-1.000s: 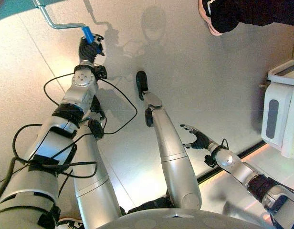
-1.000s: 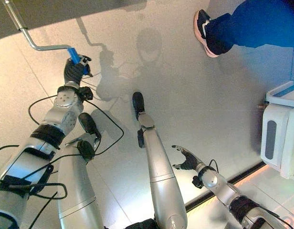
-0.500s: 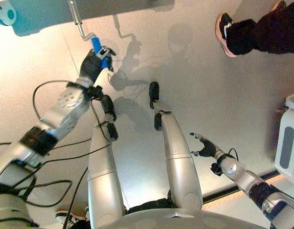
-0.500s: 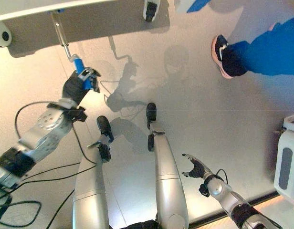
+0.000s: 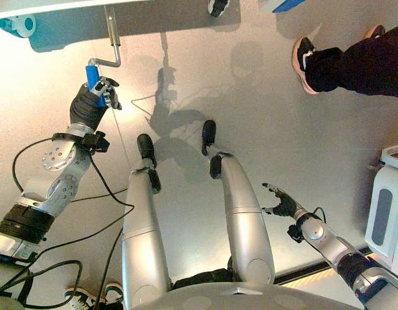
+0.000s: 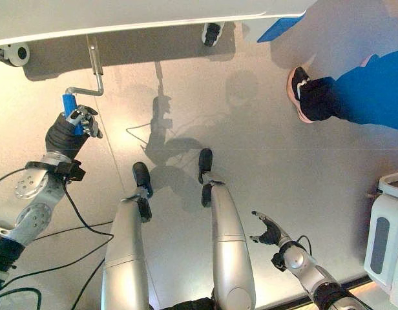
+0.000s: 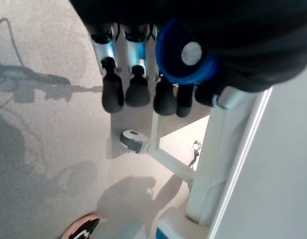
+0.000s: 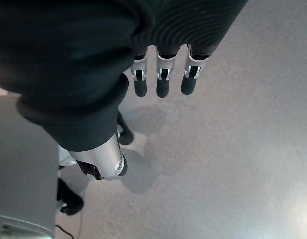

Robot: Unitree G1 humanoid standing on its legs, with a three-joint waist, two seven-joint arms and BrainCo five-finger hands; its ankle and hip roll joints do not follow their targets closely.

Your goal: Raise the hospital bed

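I found my left robot hand [image 6: 71, 127] clamped around the blue cylindrical grip of the bent silver metal crank [image 6: 68, 104], its shaft running up under the white hospital bed frame [image 6: 154, 16]. My right robot hand [image 6: 269, 230] hung relaxed, fingers straight, well apart.

I'm looking down at a smooth pale grey floor [image 5: 263, 116], glossy, with soft shadows across it and a bright glare patch low between the views' centre. White-and-grey cabinet-like unit [image 5: 386, 210] sits at my right edge, a dark floor strip [image 5: 318, 268] with a lit band running just beside it. A person's leg in dark trousers [image 5: 367, 55] with a dark shoe, pink-soled [image 5: 303, 55], stands at upper right. A small white caster [image 6: 11, 53] rests on the floor at upper left.
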